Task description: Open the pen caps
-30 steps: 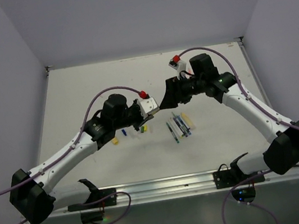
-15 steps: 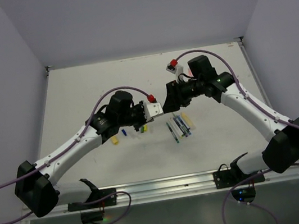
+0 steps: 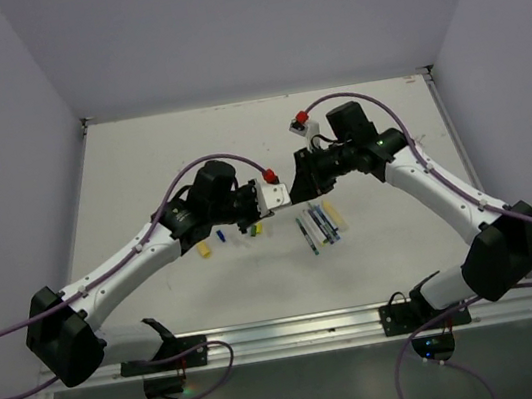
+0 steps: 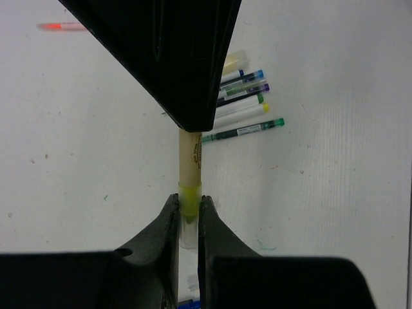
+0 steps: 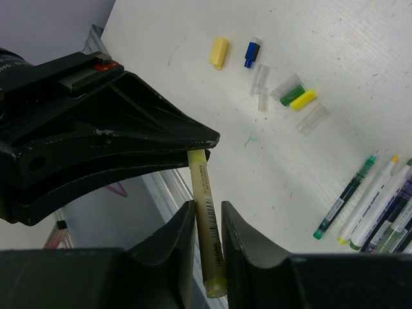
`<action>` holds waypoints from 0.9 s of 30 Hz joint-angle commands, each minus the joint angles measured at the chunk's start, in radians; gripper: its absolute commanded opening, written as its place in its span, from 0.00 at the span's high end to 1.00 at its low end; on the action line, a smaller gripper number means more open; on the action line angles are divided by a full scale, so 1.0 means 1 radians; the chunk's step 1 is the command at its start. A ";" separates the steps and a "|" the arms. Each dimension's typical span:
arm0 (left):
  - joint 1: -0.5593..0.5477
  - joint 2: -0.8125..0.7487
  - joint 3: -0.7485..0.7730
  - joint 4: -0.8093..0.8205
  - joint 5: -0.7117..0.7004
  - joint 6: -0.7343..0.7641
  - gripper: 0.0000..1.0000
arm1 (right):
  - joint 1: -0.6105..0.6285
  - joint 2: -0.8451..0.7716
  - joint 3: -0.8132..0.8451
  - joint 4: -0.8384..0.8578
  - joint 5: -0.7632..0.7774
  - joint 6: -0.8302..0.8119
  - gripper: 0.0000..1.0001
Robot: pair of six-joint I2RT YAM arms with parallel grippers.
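A pale yellow pen (image 4: 190,151) hangs in the air between my two grippers. My left gripper (image 4: 187,209) is shut on its capped end, fingers pinching the yellow collar above the clear pen cap (image 4: 188,233). My right gripper (image 5: 208,215) straddles the pen's barrel (image 5: 206,187) near the other end. Its jaws stand narrow, with a thin gap showing on one side. In the top view the left gripper (image 3: 284,195) and the right gripper (image 3: 297,184) meet tip to tip above the table.
Loose caps lie on the table: yellow (image 5: 219,52), blue (image 5: 251,53), green (image 5: 291,94), another yellow (image 5: 302,100) and clear ones (image 5: 312,119). A row of pens (image 3: 318,224) lies right of centre. An orange-red pen (image 4: 61,26) lies apart.
The left arm held the pen nearly in place for the right gripper. The right gripper's jaws narrowed from wide open to close about the barrel.
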 commanded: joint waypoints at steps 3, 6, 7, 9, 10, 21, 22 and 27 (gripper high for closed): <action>-0.006 -0.017 0.037 0.010 -0.011 0.013 0.99 | 0.015 0.007 0.025 -0.021 -0.039 -0.008 0.89; -0.006 -0.036 0.021 0.044 -0.045 -0.004 0.93 | 0.015 0.000 0.013 -0.019 -0.037 -0.013 1.00; -0.007 -0.040 0.008 0.058 -0.074 -0.030 0.86 | 0.015 -0.003 0.010 -0.018 -0.034 -0.013 1.00; -0.006 -0.063 -0.007 0.113 -0.114 -0.067 0.78 | 0.015 -0.021 -0.006 -0.007 -0.018 -0.014 1.00; -0.004 -0.074 -0.022 0.131 -0.167 -0.109 0.52 | 0.015 -0.033 -0.015 0.023 -0.010 -0.008 1.00; 0.066 -0.217 -0.076 0.269 -0.638 -0.902 0.15 | 0.022 -0.303 -0.372 0.598 0.274 0.196 1.00; 0.077 -0.231 -0.099 0.259 -0.673 -1.074 0.15 | 0.025 -0.338 -0.400 0.698 0.298 0.205 1.00; 0.109 -0.313 -0.243 0.379 -0.662 -1.514 0.16 | 0.068 -0.395 -0.575 1.037 0.360 0.266 1.00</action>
